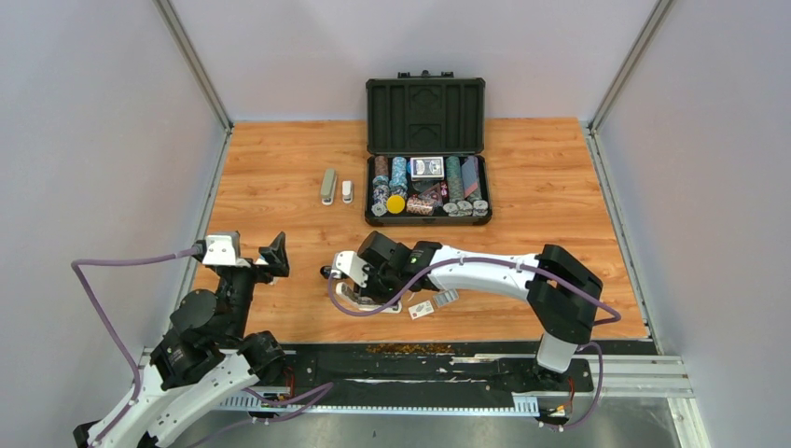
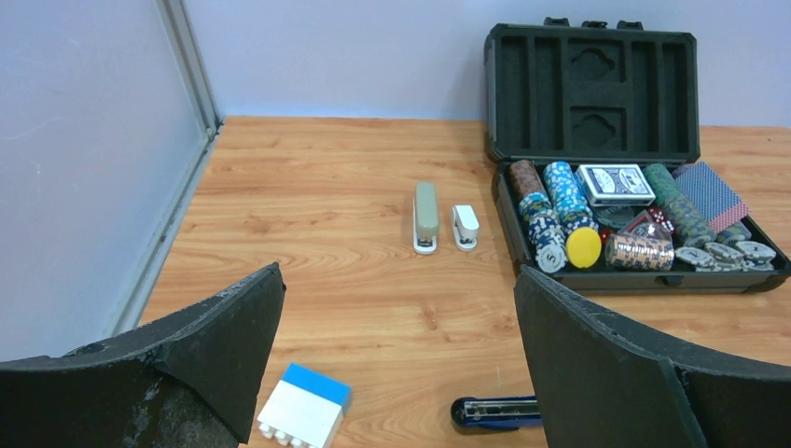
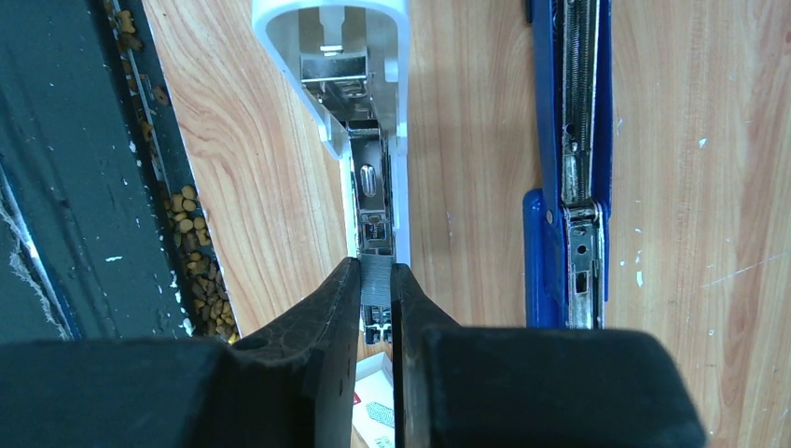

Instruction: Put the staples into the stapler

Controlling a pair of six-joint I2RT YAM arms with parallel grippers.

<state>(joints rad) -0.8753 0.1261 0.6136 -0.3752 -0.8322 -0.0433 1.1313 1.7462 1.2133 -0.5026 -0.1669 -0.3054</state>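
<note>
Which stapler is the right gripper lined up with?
The open white stapler: its rail runs straight to the right gripper, which pinches the staples. The open blue stapler lies parallel, off to the side.

Wood-grain tabletop (image 1: 280, 168), pale lilac-grey side walls (image 1: 93, 140), back wall (image 1: 308, 47), aluminium corner posts (image 1: 194, 65), black strip (image 1: 485, 373) along near edge, even light.

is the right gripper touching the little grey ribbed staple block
Touching. The right wrist view shows the small grey ribbed staple block pinched between the right gripper's two black fingers, no gap either side.
</note>
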